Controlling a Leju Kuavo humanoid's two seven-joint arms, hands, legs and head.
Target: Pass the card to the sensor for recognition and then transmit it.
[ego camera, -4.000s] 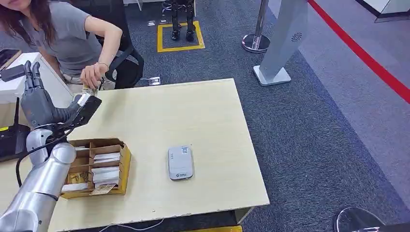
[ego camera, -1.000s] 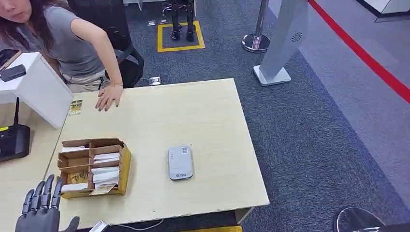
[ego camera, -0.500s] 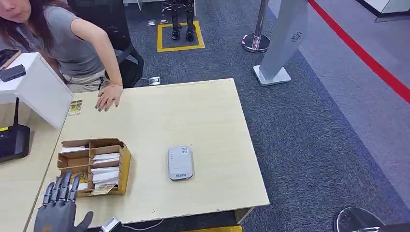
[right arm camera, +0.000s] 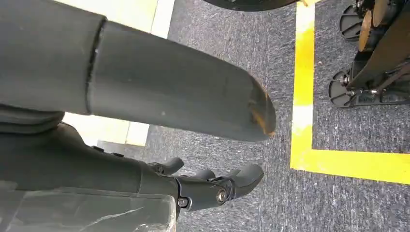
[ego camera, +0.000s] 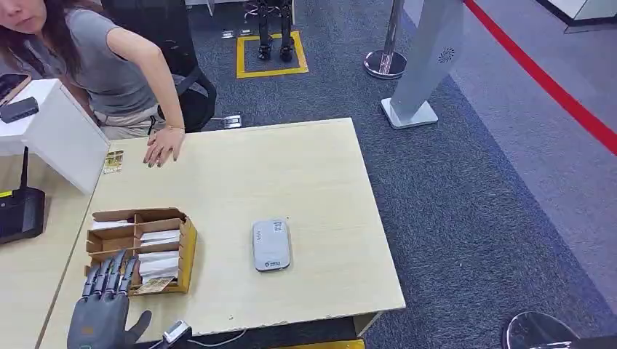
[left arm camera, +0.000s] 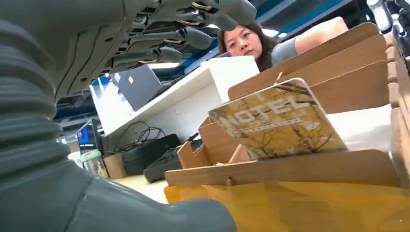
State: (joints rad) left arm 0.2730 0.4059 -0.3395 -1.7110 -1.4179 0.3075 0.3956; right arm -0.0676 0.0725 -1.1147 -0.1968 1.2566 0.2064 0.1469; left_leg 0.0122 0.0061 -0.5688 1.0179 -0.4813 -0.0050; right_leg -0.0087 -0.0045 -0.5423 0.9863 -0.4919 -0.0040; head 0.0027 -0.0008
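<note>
A wooden card box (ego camera: 188, 246) with several compartments stands at the table's front left, white cards lying in it. In the left wrist view a yellow "HOTEL" card (left arm camera: 278, 123) leans in the box's (left arm camera: 300, 168) nearest compartment. My left hand (ego camera: 105, 309) hovers at the box's front left corner, fingers (left arm camera: 183, 29) spread above the card and thumb (left arm camera: 145, 212) low, holding nothing. The grey sensor (ego camera: 271, 245) lies flat right of the box. Another card (ego camera: 113, 161) lies at the table's far left. My right hand (right arm camera: 145, 121) hangs over the carpet, holding nothing.
A person sits at the far left with a hand (ego camera: 163, 149) resting flat on the table (ego camera: 291, 174) beside the far card. A white block (ego camera: 54, 138) and a black router (ego camera: 18, 214) stand left of the box. A stanchion base (ego camera: 385, 64) and white sign foot (ego camera: 411, 113) stand beyond the table.
My left hand has come down from the far left near the person, then moved forward and right to the box's front corner. The person's hand rests still on the table.
</note>
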